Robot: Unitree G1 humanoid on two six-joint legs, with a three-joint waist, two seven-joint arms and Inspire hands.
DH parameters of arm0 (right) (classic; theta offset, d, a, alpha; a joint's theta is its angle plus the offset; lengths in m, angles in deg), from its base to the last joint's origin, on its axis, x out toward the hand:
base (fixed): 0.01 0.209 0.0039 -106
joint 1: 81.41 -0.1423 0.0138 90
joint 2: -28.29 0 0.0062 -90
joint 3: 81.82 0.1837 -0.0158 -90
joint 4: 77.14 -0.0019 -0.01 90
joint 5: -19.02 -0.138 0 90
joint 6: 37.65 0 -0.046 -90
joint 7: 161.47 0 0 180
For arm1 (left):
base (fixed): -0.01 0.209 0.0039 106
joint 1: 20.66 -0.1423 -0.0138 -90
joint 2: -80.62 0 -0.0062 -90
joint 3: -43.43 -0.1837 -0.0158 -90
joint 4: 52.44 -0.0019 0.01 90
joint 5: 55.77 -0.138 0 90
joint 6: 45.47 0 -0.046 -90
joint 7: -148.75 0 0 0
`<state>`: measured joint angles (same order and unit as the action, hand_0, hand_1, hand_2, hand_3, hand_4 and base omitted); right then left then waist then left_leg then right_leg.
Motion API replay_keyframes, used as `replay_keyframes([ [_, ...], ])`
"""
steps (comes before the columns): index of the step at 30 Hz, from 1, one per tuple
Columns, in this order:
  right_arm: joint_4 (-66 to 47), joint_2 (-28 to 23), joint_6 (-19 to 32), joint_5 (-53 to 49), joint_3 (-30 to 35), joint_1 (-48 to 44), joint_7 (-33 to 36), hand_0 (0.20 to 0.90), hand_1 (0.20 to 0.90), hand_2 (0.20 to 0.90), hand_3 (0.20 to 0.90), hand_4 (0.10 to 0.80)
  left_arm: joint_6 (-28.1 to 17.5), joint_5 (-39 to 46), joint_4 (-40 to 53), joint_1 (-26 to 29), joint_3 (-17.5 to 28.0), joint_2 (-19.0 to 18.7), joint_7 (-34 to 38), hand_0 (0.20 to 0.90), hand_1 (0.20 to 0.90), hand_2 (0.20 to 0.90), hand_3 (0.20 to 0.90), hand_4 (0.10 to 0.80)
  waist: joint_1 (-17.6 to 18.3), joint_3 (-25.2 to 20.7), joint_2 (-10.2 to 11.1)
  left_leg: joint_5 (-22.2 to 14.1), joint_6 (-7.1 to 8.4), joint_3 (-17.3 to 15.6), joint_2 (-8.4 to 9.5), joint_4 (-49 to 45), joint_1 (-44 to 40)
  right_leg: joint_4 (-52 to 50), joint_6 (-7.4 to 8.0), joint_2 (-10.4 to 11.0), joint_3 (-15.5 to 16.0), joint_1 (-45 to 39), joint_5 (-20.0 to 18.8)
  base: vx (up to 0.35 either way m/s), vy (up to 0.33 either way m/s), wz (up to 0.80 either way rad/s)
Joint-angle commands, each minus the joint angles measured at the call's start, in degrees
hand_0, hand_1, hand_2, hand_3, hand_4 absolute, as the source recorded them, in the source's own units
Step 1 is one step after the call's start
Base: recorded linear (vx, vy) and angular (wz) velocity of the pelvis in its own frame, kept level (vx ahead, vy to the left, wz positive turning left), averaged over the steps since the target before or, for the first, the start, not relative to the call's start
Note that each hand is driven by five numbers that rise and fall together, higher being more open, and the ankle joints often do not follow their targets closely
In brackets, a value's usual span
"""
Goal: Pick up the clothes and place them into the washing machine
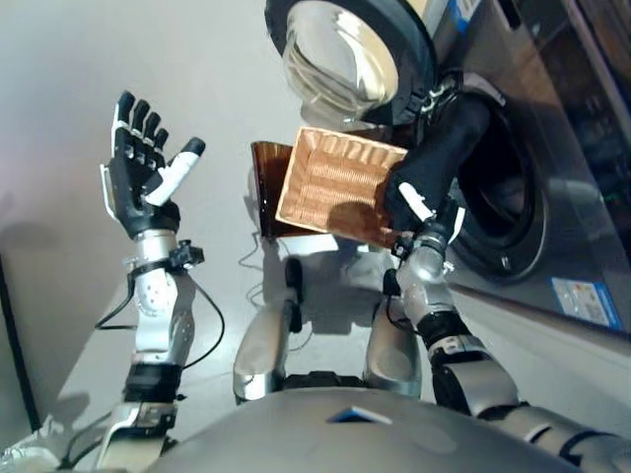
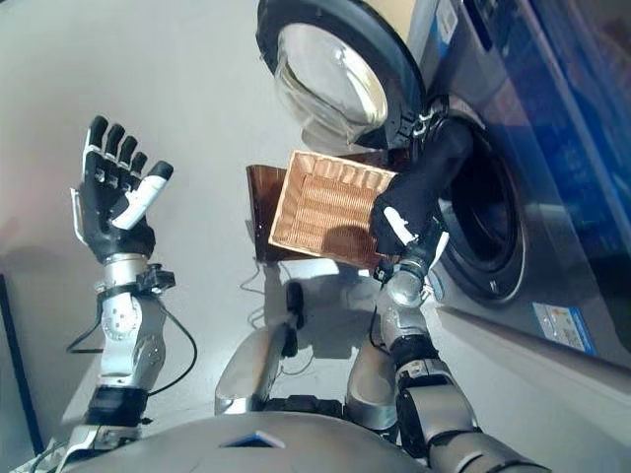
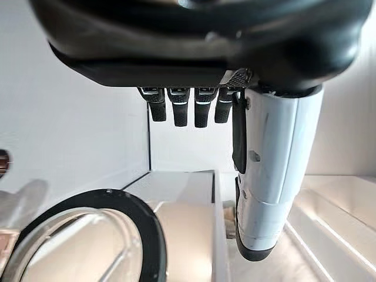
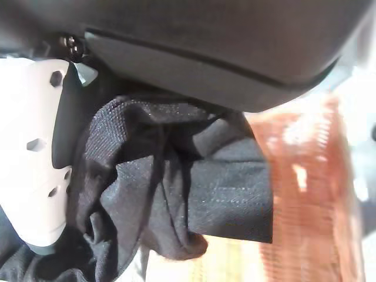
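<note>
Right hand point(image 1: 412, 205) is closed on a black garment point(image 1: 444, 148); the right wrist view shows the dark cloth point(image 4: 176, 182) bunched against the palm beside the white-covered thumb point(image 4: 29, 147), fingers themselves hidden under the fabric. The garment stretches from the hand up toward 1 o'clock into the round opening of the washing machine point(image 1: 513, 197), its far end lying at the drum's rim, so it is partly inside and still gripped. Washing machine fills the 2 to 4 o'clock side of the head views; its round door point(image 1: 345, 54) stands swung open at 12 o'clock, glass bowl facing the camera. Woven basket point(image 1: 335, 182) sits raised off the floor at centre, just beside the right hand at its 9 o'clock, tilted, with nothing seen inside from here. A brown panel point(image 1: 266, 182) shows behind the basket's left edge. Left hand point(image 1: 138, 168) is raised at 9 o'clock, well apart from basket and machine, palm out, fingers point(image 3: 182, 108) straight and spread, thumb out, holding nothing. Floor point(image 1: 128, 59) is plain grey.
</note>
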<state>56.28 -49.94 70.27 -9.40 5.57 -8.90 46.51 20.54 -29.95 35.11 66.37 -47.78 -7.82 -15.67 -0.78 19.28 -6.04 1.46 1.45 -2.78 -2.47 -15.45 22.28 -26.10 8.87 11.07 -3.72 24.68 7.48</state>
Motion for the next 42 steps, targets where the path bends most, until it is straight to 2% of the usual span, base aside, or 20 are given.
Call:
replay_keyframes([
  [1, -8.1, 0.9, 9.5, -2.0, -0.2, -5.2, 1.0, 0.200, 0.200, 0.200, 0.200, 0.300, -6.0, -0.9, 7.2, 1.8, 2.5, -2.9, 2.2, 0.900, 0.900, 0.900, 0.900, 0.800, 0.2, 0.3, -0.3, -10.3, 1.35, 0.4, -0.21, -14.7, 4.8, -3.6, -4.14, -4.4, 1.6, 4.5, -0.6, -0.093, -0.034, -0.15],
  [5, -8.9, 1.9, 11.9, -4.7, 1.6, -7.5, 2.5, 0.200, 0.200, 0.200, 0.200, 0.300, -6.2, -1.6, 9.3, 1.8, 2.5, -3.0, 3.5, 0.900, 0.900, 0.900, 0.900, 0.800, 0.3, 0.8, -1.2, -13.7, 1.54, 0.7, -0.78, -21.7, 10.1, -9.8, -4.28, -4.4, 2.1, 9.6, 2.0, -0.061, -0.014, -0.04],
  [11, -7.6, 2.7, 13.9, -6.8, 4.2, -11.5, 4.3, 0.200, 0.200, 0.200, 0.200, 0.300, -7.1, -2.2, 11.7, 1.4, 2.4, -3.3, 4.9, 0.900, 0.900, 0.900, 0.900, 0.800, 0.0, 1.6, -2.6, -16.5, 1.65, 1.2, -1.07, -27.6, 15.1, -15.7, -4.24, -4.3, 2.9, 14.7, 4.8, -0.051, 0.004, 0.01],
  [17, -4.9, 2.3, 15.2, -8.8, 8.0, -16.9, 6.8, 0.200, 0.200, 0.200, 0.200, 0.300, -7.2, -2.5, 13.2, 0.4, 2.1, -3.8, 5.6, 0.900, 0.900, 0.900, 0.900, 0.800, -0.2, 2.4, -3.9, -17.5, 1.55, 2.3, -0.41, -30.3, 18.9, -19.7, -4.51, -4.2, 3.7, 18.2, 6.9, -0.014, -0.021, 0.02],
  [18, -4.8, 1.7, 15.3, -8.6, 8.5, -18.0, 7.1, 0.200, 0.200, 0.200, 0.200, 0.300, -7.3, -2.6, 13.5, 0.2, 2.1, -4.0, 5.5, 0.900, 0.900, 0.900, 0.900, 0.800, -0.4, 2.2, -4.3, -19.2, 1.64, 2.5, -0.20, -30.6, 18.7, -20.4, -4.28, -4.0, 3.7, 18.0, 8.7, -0.031, -0.029, 0.03],
  [20, -3.4, -1.0, 15.3, -7.5, 11.3, -21.2, 9.0, 0.200, 0.200, 0.200, 0.200, 0.300, -7.6, -2.9, 14.3, -0.4, 2.2, -4.7, 5.5, 0.900, 0.900, 0.900, 0.900, 0.800, -0.9, 2.3, -5.2, -17.2, 1.61, 2.6, 0.19, -29.7, 19.7, -19.8, -4.52, -3.8, 3.5, 18.9, 7.1, -0.012, -0.019, 0.13],
  [21, -3.3, -1.1, 15.3, -7.5, 11.3, -21.3, 9.1, 0.200, 0.200, 0.200, 0.200, 0.300, -7.6, -2.9, 14.3, -0.3, 2.1, -4.7, 5.5, 0.900, 0.900, 0.900, 0.900, 0.800, -1.0, 2.0, -5.3, -18.8, 1.65, 2.7, 0.26, -30.0, 19.1, -20.2, -4.31, -3.8, 3.5, 18.4, 8.6, -0.004, -0.011, 0.15],
  [22, -2.3, -3.0, 15.7, -7.8, 13.6, -23.8, 10.8, 0.200, 0.200, 0.200, 0.200, 0.300, -7.8, -3.2, 14.5, -0.8, 2.2, -5.3, 5.7, 0.900, 0.900, 0.900, 0.900, 0.800, -1.2, 2.2, -5.8, -16.8, 1.59, 2.4, 0.41, -28.8, 19.6, -19.5, -4.55, -3.6, 3.6, 19.1, 7.0, 0.096, 0.000, 0.13],
  [24, -1.4, -4.3, 15.8, -8.2, 14.6, -25.3, 11.3, 0.200, 0.200, 0.200, 0.200, 0.300, -7.8, -3.2, 14.5, -0.8, 2.3, -5.5, 5.7, 0.900, 0.900, 0.900, 0.900, 0.800, -1.5, 1.6, -6.1, -18.1, 1.64, 2.5, 0.66, -28.7, 19.1, -19.8, -4.37, -3.5, 3.5, 18.8, 8.4, 0.048, 0.000, 0.07],
  [26, 1.1, -7.3, 15.9, -9.9, 16.2, -28.5, 12.0, 0.200, 0.200, 0.200, 0.200, 0.300, -8.2, -2.7, 14.5, -0.7, 2.6, -6.2, 5.7, 0.900, 0.900, 0.900, 0.900, 0.800, -2.1, 1.1, -6.7, -17.5, 1.66, 2.4, 0.89, -27.3, 18.9, -19.1, -4.33, -3.4, 3.2, 18.9, 8.2, -0.047, 0.001, 0.02],
  [27, 3.7, -10.7, 15.7, -12.0, 17.8, -31.7, 12.2, 0.200, 0.200, 0.200, 0.200, 0.300, -8.6, -2.5, 14.8, -0.8, 2.6, -6.8, 5.3, 0.900, 0.900, 0.900, 0.900, 0.800, -2.6, 1.0, -7.3, -15.4, 1.66, 2.2, 1.03, -26.0, 19.2, -18.5, -4.47, -3.4, 3.1, 19.5, 6.8, -0.100, 0.001, 0.06],
  [28, 4.1, -11.0, 15.7, -12.3, 17.8, -32.0, 11.9, 0.200, 0.200, 0.200, 0.200, 0.300, -8.6, -2.4, 14.8, -0.6, 2.6, -6.7, 5.3, 0.900, 0.900, 0.900, 0.900, 0.800, -2.7, 1.1, -7.4, -15.2, 1.66, 2.2, 1.04, -25.8, 19.3, -18.3, -4.49, -3.4, 3.0, 19.6, 6.6, -0.103, -0.017, 0.07],
  [29, 5.3, -14.5, 15.8, -14.5, 19.0, -34.9, 12.1, 0.200, 0.200, 0.200, 0.200, 0.300, -8.7, -2.3, 15.4, -0.7, 2.8, -7.5, 4.8, 0.900, 0.900, 0.900, 0.900, 0.800, -3.3, 0.7, -8.0, -14.5, 1.78, 2.2, 1.32, -24.7, 19.3, -17.9, -4.57, -3.2, 3.1, 19.7, 6.6, -0.006, -0.016, 0.04],
  [30, 5.5, -14.7, 15.7, -14.6, 19.0, -35.0, 12.0, 0.200, 0.200, 0.200, 0.200, 0.300, -8.7, -2.3, 15.5, -0.6, 2.8, -7.5, 4.7, 0.900, 0.900, 0.900, 0.900, 0.800, -3.4, 0.7, -8.1, -14.4, 1.79, 2.2, 1.35, -24.6, 19.3, -17.8, -4.58, -3.1, 3.2, 19.7, 6.5, 0.005, -0.027, 0.07],
  [31, 5.0, -18.6, 15.1, -14.1, 18.6, -36.6, 12.0, 0.200, 0.200, 0.200, 0.200, 0.300, -9.1, -1.9, 15.9, -0.8, 3.4, -7.9, 4.3, 0.900, 0.900, 0.900, 0.900, 0.800, -4.0, 0.3, -8.7, -13.5, 2.02, 2.4, 1.62, -23.3, 19.1, -17.6, -4.49, -2.8, 3.1, 19.8, 6.5, 0.006, -0.013, 0.10],
  [33, 5.1, -22.2, 14.9, -14.0, 18.5, -37.8, 12.2, 0.200, 0.200, 0.200, 0.200, 0.300, -9.2, -1.8, 16.1, -0.8, 3.6, -8.1, 3.9, 0.900, 0.900, 0.900, 0.900, 0.800, -4.4, 0.0, -9.2, -12.9, 2.26, 2.6, 1.93, -22.4, 18.9, -17.5, -4.49, -2.4, 3.3, 19.7, 6.5, 0.020, -0.018, 0.17],
  [38, 4.1, -27.3, 15.4, -14.3, 17.8, -39.9, 11.2, 0.200, 0.200, 0.200, 0.200, 0.300, -9.2, -0.8, 16.1, -0.9, 3.0, -8.4, 2.7, 0.900, 0.900, 0.900, 0.900, 0.800, -5.1, -0.7, -9.7, -11.3, 2.59, 3.0, 2.62, -19.3, 17.5, -16.3, -4.54, -1.7, 3.5, 18.6, 6.5, 0.030, -0.020, 0.13],
  [39, 4.5, -28.0, 15.8, -15.4, 17.3, -40.4, 10.2, 0.285, 0.285, 0.285, 0.285, 0.361, -9.3, -0.4, 16.0, -0.5, 2.9, -8.5, 2.5, 0.900, 0.900, 0.900, 0.900, 0.800, -5.2, -0.6, -9.7, -11.0, 2.66, 2.9, 2.96, -18.7, 16.9, -15.9, -4.59, -1.6, 3.5, 18.1, 6.2, 0.023, -0.022, 0.05],
  [40, 4.1, -28.3, 15.9, -16.7, 16.2, -40.4, 8.3, 0.900, 0.900, 0.900, 0.900, 0.800, -9.3, -0.3, 16.1, 0.1, 2.8, -8.5, 2.2, 0.900, 0.900, 0.900, 0.900, 0.800, -5.2, -0.5, -9.7, -10.4, 2.76, 3.0, 3.28, -17.9, 16.4, -15.3, -4.72, -1.4, 3.5, 17.4, 5.9, 0.009, -0.014, 0.05],
  [42, 3.8, -28.0, 15.9, -18.2, 15.9, -39.8, 6.3, 0.900, 0.900, 0.900, 0.900, 0.800, -9.3, -0.1, 15.9, 0.3, 2.7, -8.3, 1.9, 0.900, 0.900, 0.900, 0.900, 0.800, -5.0, -0.5, -9.6, -10.2, 2.77, 3.2, 3.27, -17.0, 15.7, -14.8, -4.73, -1.5, 3.6, 16.9, 5.8, 0.000, 0.000, 0.00],
])
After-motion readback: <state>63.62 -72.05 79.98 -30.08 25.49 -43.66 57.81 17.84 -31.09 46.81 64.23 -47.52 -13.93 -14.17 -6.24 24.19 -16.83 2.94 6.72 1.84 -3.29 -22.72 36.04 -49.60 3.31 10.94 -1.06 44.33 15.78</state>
